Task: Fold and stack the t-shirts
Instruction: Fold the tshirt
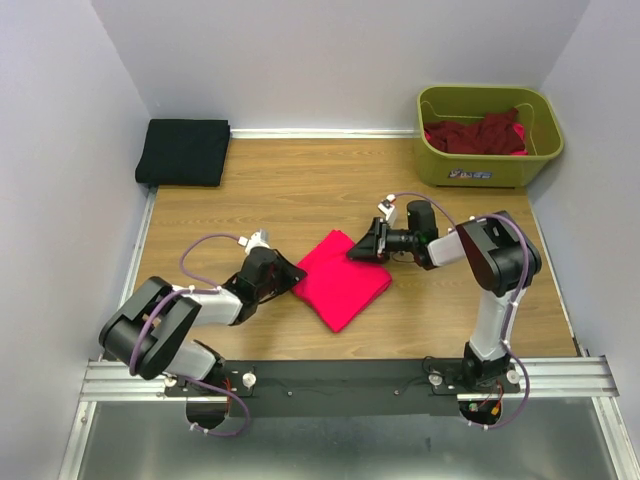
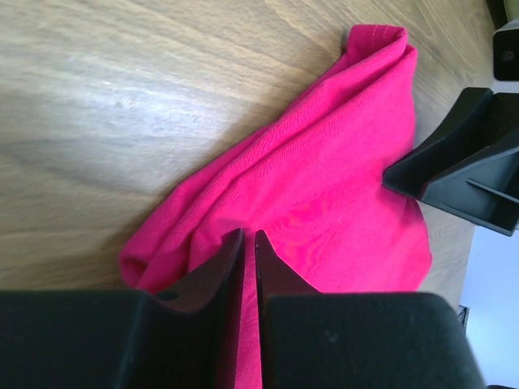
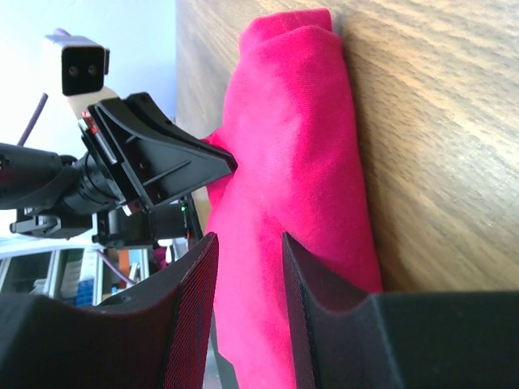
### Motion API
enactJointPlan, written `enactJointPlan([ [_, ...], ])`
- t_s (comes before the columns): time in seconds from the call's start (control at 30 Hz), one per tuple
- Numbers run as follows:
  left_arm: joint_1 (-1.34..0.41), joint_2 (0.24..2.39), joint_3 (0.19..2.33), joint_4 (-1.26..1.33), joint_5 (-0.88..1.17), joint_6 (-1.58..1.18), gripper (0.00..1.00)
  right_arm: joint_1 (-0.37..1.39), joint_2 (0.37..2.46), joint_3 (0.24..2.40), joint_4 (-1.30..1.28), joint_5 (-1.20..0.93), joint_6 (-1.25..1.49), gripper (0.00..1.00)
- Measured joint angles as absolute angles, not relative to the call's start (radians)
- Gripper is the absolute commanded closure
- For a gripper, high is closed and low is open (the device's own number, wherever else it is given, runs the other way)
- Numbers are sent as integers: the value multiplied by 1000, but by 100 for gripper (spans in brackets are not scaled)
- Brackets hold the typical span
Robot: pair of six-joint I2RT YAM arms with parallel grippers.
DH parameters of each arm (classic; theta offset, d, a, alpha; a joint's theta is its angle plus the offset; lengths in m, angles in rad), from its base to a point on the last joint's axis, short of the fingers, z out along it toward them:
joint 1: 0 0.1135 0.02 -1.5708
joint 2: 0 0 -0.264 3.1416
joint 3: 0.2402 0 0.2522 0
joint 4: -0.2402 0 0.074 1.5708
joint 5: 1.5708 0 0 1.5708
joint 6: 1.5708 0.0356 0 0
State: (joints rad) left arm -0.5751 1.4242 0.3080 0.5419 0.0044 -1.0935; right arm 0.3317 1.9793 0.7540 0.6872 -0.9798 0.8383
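Observation:
A bright pink-red t-shirt (image 1: 341,281), folded into a small square, lies on the wooden table between the arms. My left gripper (image 1: 296,272) is at its left edge. In the left wrist view its jaws (image 2: 249,235) stand almost together, pinching a thin layer of the pink cloth (image 2: 324,178). My right gripper (image 1: 358,248) is at the shirt's far right corner. In the right wrist view it (image 3: 249,237) is open, with pink cloth (image 3: 284,121) lying between its fingers. A folded black t-shirt (image 1: 183,151) lies at the far left corner.
An olive-green tub (image 1: 487,166) stands at the far right and holds dark maroon shirts (image 1: 478,133). White walls close in the table on the left, back and right. A metal rail (image 1: 340,378) runs along the near edge.

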Motion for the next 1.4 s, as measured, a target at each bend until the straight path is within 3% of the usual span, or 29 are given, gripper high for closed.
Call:
enactJointPlan([
  [0.17, -575, 1389, 300, 520, -14, -1085, 82, 341, 1944, 787, 653, -970, 853, 55],
  [0.47, -575, 1383, 318, 472, -19, -1058, 82, 414, 2031, 1083, 634, -923, 883, 55],
  [0.67, -575, 1382, 324, 452, -21, -1059, 82, 426, 2208, 1107, 620, -888, 904, 55],
  [0.83, -574, 1389, 361, 397, -28, -1042, 82, 424, 2204, 1102, 625, -883, 902, 55],
  [0.97, -557, 1426, 439, 328, -45, -999, 82, 424, 2120, 1043, 570, -840, 853, 54],
  [1.27, -533, 1624, 705, 223, -88, -819, 80, 423, 1663, 807, 361, -749, 623, 54],
  [1.4, -531, 1733, 838, 181, -86, -726, 78, 423, 1584, 653, 323, -737, 582, 54],
])
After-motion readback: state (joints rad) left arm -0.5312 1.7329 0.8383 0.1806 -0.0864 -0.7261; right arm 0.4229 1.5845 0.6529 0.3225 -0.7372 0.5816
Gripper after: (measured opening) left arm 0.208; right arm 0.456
